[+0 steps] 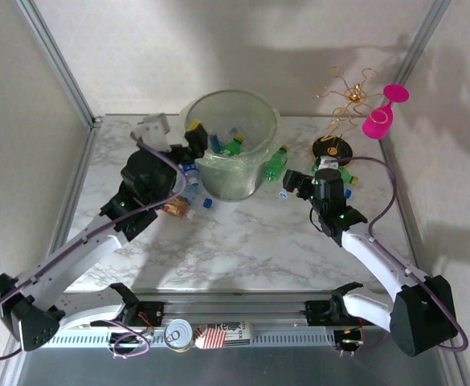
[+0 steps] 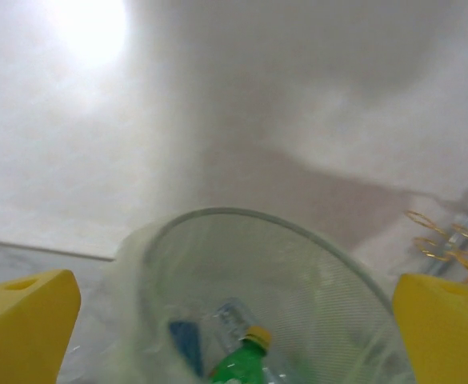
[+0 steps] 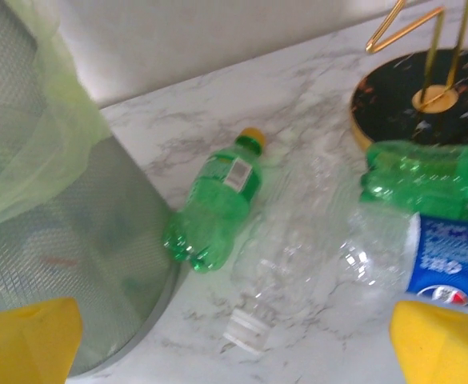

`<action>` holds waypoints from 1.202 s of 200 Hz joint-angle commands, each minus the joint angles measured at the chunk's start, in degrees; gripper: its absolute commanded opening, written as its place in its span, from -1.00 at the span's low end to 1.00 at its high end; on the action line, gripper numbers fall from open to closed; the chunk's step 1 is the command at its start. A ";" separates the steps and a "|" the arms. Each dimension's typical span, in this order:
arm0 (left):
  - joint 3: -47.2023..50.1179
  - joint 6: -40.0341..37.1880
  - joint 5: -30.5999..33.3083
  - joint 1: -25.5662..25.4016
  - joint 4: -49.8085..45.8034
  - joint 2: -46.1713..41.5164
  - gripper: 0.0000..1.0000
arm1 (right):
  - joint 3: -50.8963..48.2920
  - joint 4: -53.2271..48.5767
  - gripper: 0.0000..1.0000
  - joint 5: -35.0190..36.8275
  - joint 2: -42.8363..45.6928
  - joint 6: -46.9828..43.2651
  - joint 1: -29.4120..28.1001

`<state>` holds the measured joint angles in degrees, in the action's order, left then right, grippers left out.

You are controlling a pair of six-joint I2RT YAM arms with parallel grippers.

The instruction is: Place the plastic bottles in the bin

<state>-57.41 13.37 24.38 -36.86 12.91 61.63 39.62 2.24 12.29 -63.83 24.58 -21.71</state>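
Over the bin (image 1: 260, 181), at its left rim, the left gripper (image 2: 235, 320) hangs with its yellow fingers (image 2: 22, 328) spread wide and nothing between them. Beneath it, inside the bin, lies a green bottle (image 2: 242, 364) with a yellow-orange cap, beside a blurred clear one. Right of the bin, the right gripper (image 3: 234, 340) is also spread and empty, poised above a clear bottle (image 3: 286, 256) that lies on the table (image 1: 243, 241) with its white cap towards the camera. A second green bottle (image 3: 218, 204) rests against the bin's wall. Further right, a crushed green bottle (image 3: 426, 180) and a blue-labelled bottle (image 3: 446, 264) lie beside the stand (image 3: 402, 96). More clear bottles (image 1: 188, 191) sit left of the bin.
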 commanded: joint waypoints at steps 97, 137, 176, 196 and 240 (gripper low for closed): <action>31.82 27.47 8.84 7.99 7.75 -16.95 0.99 | 7.18 -8.40 0.98 2.15 -9.56 -6.57 12.91; 31.22 27.43 6.26 8.03 8.14 -14.07 0.99 | 6.00 -13.49 0.98 2.36 -13.04 -4.73 13.48; 30.71 25.66 5.25 8.12 8.72 -11.93 0.99 | 3.17 -15.67 0.97 1.34 -13.73 -3.79 14.95; 29.90 24.05 5.50 8.21 8.35 -11.69 0.99 | 2.40 -17.14 0.98 -1.75 -14.57 -3.22 15.43; 30.03 23.37 4.99 8.74 8.54 -11.49 0.99 | 1.39 -20.37 0.97 -5.76 -14.24 -1.78 15.40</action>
<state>-25.80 38.04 30.24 -28.91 19.81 50.00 41.91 -14.66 9.78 -78.78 21.06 -6.46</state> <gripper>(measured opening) 0.995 0.988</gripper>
